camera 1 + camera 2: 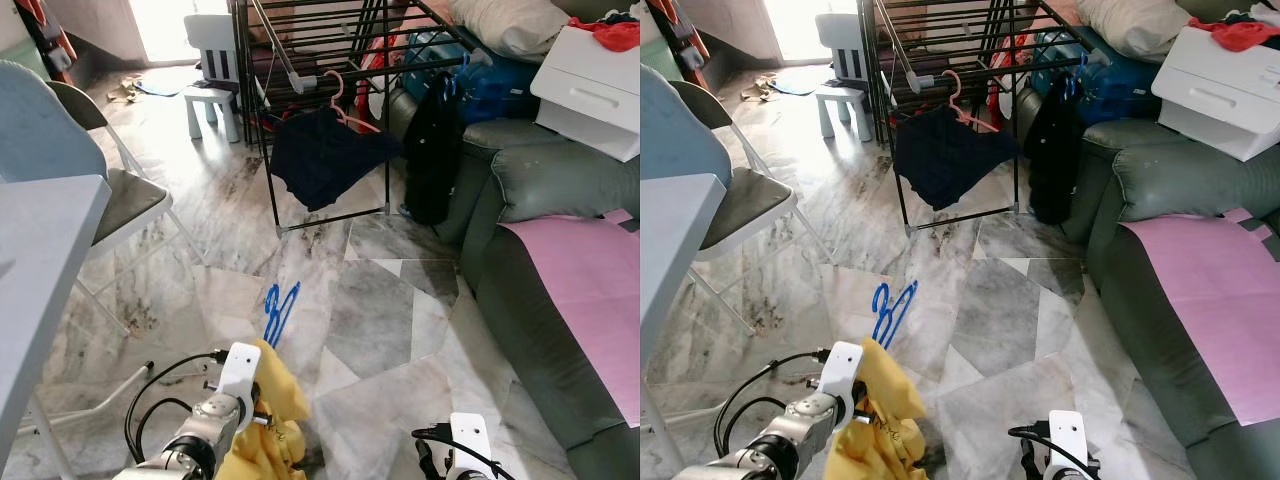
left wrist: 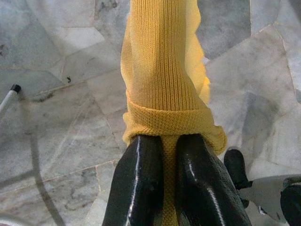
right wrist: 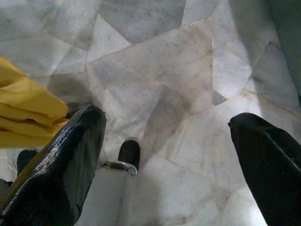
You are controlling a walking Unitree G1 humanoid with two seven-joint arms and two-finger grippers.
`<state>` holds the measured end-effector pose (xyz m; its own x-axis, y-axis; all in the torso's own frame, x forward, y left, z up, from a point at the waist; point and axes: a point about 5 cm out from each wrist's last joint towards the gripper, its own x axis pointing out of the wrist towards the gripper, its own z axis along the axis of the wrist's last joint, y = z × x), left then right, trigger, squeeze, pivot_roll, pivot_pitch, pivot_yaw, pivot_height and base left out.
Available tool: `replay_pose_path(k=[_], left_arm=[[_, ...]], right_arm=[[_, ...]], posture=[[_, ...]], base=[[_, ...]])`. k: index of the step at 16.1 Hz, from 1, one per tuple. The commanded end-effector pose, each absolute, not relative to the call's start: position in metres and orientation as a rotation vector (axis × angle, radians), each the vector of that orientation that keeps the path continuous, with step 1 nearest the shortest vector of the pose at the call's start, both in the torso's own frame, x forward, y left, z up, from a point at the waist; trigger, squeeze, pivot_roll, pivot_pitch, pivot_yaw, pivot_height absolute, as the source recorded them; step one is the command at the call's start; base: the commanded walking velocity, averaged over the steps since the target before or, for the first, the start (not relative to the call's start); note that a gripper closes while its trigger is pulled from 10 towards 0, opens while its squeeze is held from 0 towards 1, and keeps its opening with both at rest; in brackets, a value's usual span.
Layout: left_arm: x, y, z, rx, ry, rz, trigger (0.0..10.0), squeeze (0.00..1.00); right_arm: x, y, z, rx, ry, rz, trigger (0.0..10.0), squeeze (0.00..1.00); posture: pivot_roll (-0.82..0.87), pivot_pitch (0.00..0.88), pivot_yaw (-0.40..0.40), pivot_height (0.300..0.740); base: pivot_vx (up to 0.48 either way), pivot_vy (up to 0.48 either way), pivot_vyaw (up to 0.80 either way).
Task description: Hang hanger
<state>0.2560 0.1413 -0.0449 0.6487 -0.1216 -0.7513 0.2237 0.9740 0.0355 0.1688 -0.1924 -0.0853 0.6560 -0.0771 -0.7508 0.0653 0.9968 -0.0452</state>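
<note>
My left gripper [image 2: 162, 141] is shut on a yellow knitted garment [image 2: 162, 70], which hangs low over the marble floor at the bottom left of the eye views [image 1: 265, 415]. A blue hanger [image 1: 279, 311] sticks up out of the garment. Farther back stands a dark metal drying rack [image 1: 300, 60]. A dark navy garment [image 1: 325, 155] hangs from it on a pink hanger [image 1: 338, 98]. My right gripper [image 3: 169, 136] is open above bare floor with nothing between its fingers. Its wrist [image 1: 465, 440] is low on the right.
A grey sofa [image 1: 540, 200] with a pink sheet [image 1: 590, 290] and a white drawer unit [image 1: 590, 85] lines the right side. A table [image 1: 40, 260] and a folding chair [image 1: 110, 190] stand on the left. A white child's chair [image 1: 215, 70] is beside the rack.
</note>
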Motion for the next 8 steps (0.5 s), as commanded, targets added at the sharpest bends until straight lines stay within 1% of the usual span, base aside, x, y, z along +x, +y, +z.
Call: replay_pose_path(k=[1, 8], left_arm=[[0.2657, 0.1409, -0.0375, 0.123, 0.808, -0.185, 10.0, 0.0], [0.2618, 0.1495, -0.0404, 0.143, 0.822, -0.169, 10.0, 0.0]], right_arm=[[0.1707, -0.1937, -0.0849, -0.017, 0.859, -0.079, 10.0, 0.0], [0.1755, -0.1903, -0.0834, -0.027, 0.855, -0.041, 10.0, 0.0]], posture=[[-0.03, 0.0, -0.029, 0.74], [-0.02, 0.0, -0.036, 0.74]], base=[[0.0, 0.0, 0.0], [0.0, 0.0, 0.0]])
